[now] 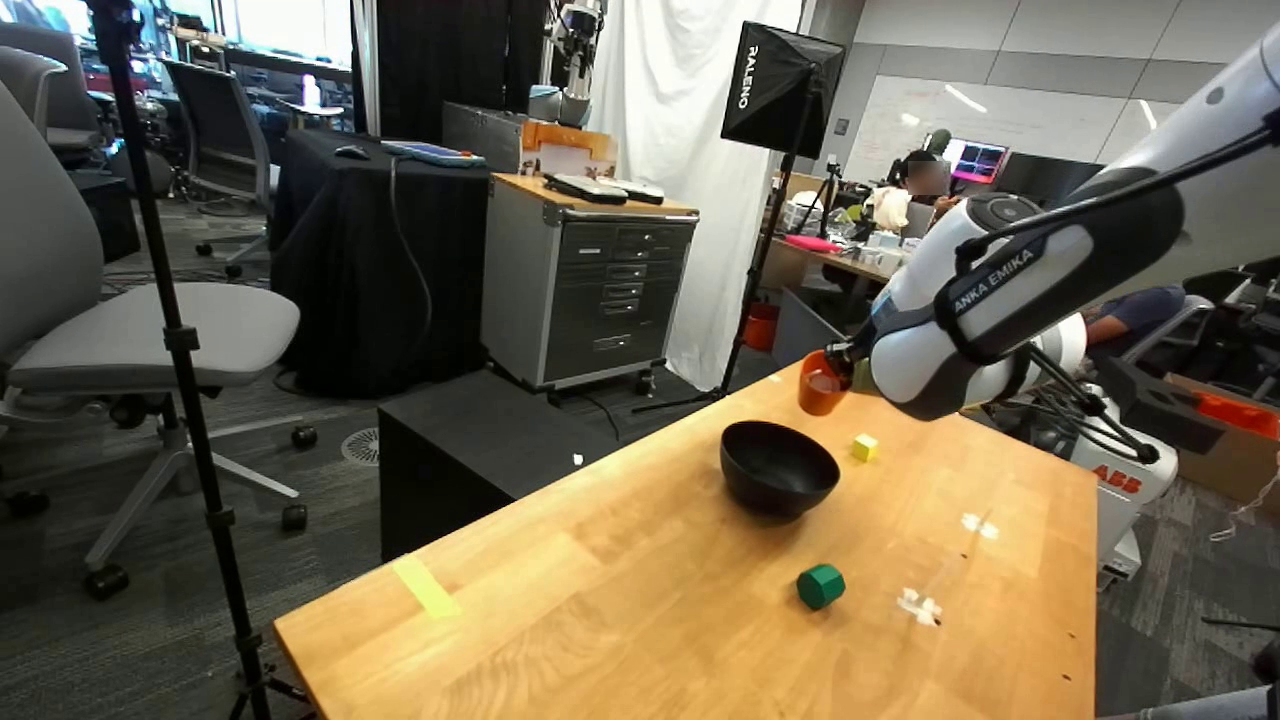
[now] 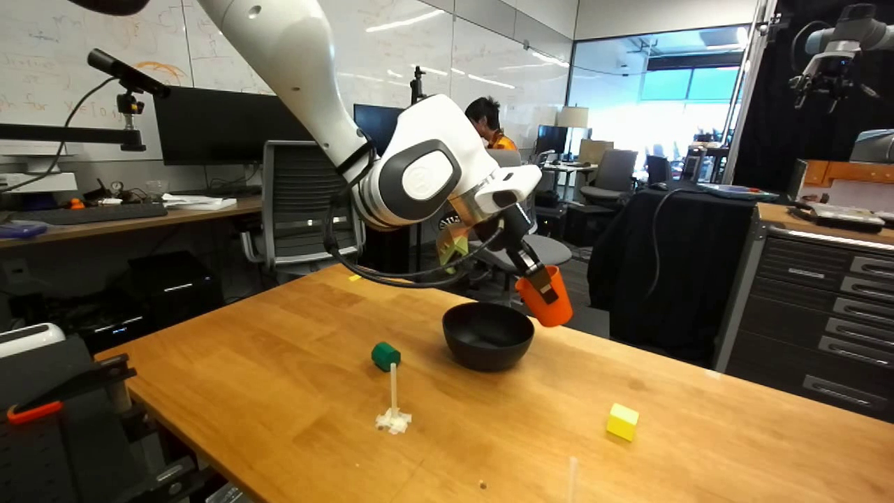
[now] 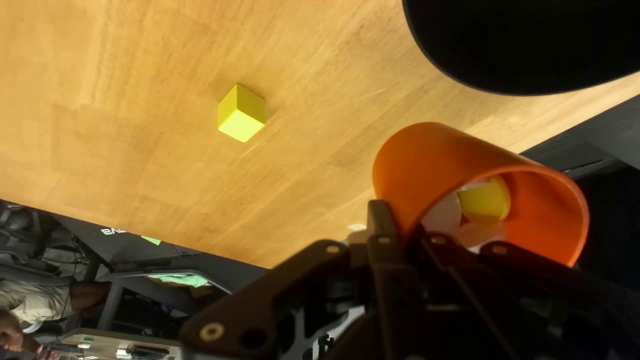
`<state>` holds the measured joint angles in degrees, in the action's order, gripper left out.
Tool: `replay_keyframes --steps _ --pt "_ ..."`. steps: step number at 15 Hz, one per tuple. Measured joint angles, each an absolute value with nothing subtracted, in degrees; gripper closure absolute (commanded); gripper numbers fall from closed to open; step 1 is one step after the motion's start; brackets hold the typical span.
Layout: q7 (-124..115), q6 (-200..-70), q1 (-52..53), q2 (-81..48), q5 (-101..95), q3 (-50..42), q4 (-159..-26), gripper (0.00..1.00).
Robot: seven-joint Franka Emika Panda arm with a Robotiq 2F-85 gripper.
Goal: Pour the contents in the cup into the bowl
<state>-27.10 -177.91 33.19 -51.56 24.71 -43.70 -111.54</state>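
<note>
The orange-red cup (image 1: 819,398) is held in the air beside the bowl, slightly tilted; it also shows in an exterior view (image 2: 561,300) and the wrist view (image 3: 440,155). My gripper (image 3: 402,220) is shut on the cup's wall, one finger outside and the other at the inside of the rim; it also shows in an exterior view (image 2: 543,281). The contents (image 3: 485,200), yellow and whitish pieces, lie inside the cup. The black bowl (image 1: 775,490) stands upright on the table, also in an exterior view (image 2: 482,356) and partly in the wrist view (image 3: 525,45). Its visible inside looks dark.
A yellow cube (image 1: 865,448) lies on the table (image 1: 620,600) near the bowl, also in the wrist view (image 3: 241,112). A green block (image 2: 385,356) lies on the bowl's other side. A thin pale stick (image 2: 394,388) stands taped to the table.
</note>
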Motion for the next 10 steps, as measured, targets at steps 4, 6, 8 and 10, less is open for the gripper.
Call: replay_keyframes --steps 4,6,8,10 --pt "-33.14 -177.09 37.09 -57.78 23.41 -47.32 -109.31 0.95" --pt "-35.69 -176.73 39.36 -60.63 23.22 -49.39 -108.56 0.95" --pt "-38.07 -176.55 41.65 -63.35 23.03 -51.29 -108.16 0.95" --pt "-40.25 -176.48 43.92 -66.07 22.93 -53.02 -108.01 0.95"
